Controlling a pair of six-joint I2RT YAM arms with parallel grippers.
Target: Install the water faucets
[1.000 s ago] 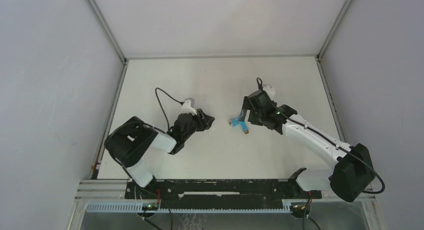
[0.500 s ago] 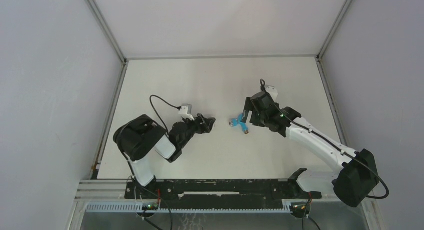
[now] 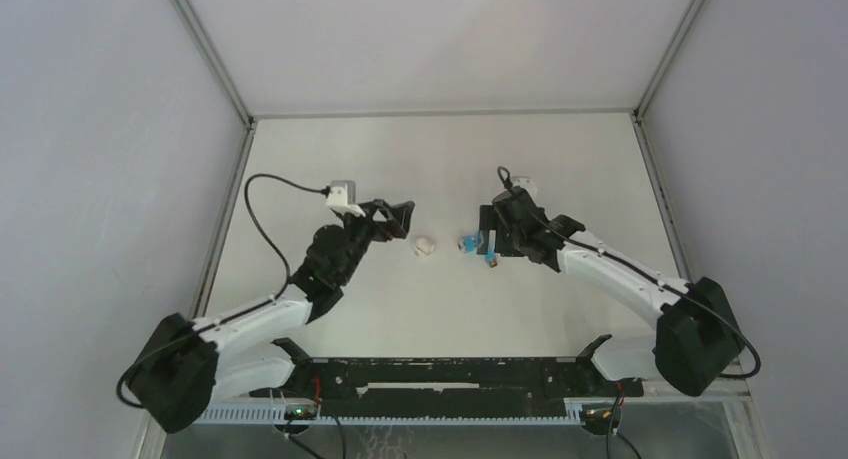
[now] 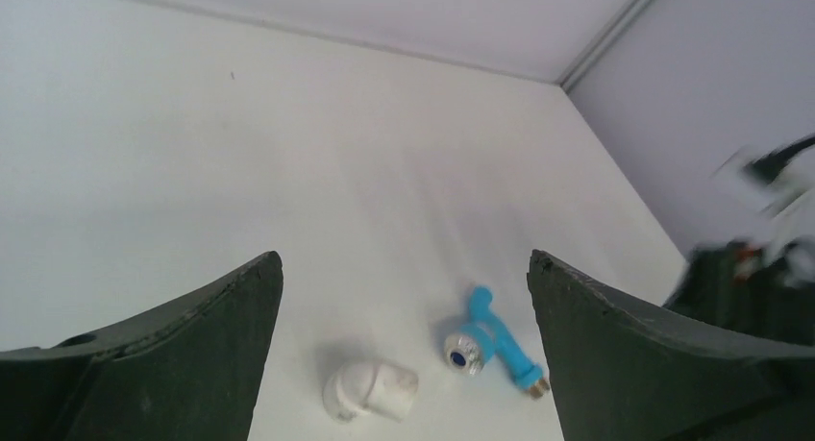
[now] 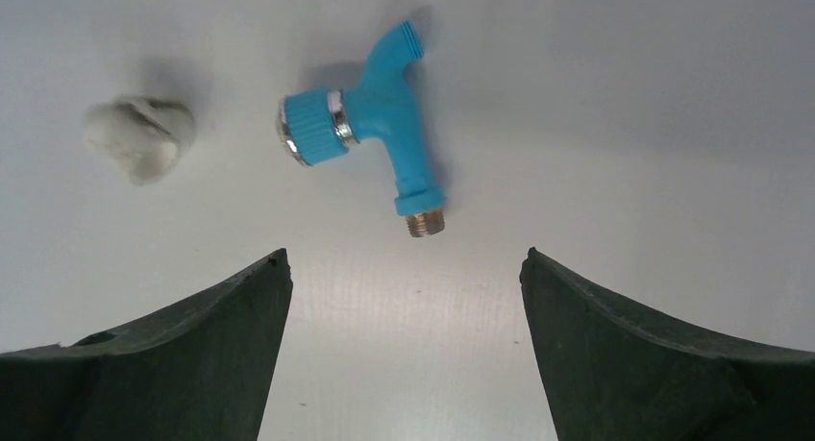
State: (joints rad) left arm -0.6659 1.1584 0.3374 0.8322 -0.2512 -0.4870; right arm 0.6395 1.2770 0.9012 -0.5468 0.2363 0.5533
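Observation:
The blue water faucet point(image 3: 478, 246) lies on its side on the white table, its silver-ringed cap pointing left and its brass threaded tip toward the near edge. A short white fitting point(image 3: 424, 246) lies just left of it. My left gripper point(image 3: 402, 219) hovers open up and left of the fitting. In the left wrist view the fitting point(image 4: 373, 391) and faucet point(image 4: 490, 340) both lie ahead of the spread left gripper point(image 4: 404, 258). My right gripper point(image 3: 484, 229) is open just right of the faucet. The right wrist view shows the faucet point(image 5: 384, 124) beyond the empty right gripper point(image 5: 404, 258), apart from it.
The white fitting point(image 5: 139, 134) lies left of the faucet in the right wrist view. The blurred right arm point(image 4: 759, 278) shows at the right edge of the left wrist view. Grey walls point(image 3: 100, 179) enclose the table on three sides.
My left gripper opened and drew back up and to the left, leaving the white fitting on the table. The right gripper barely moved, staying just right of the faucet.

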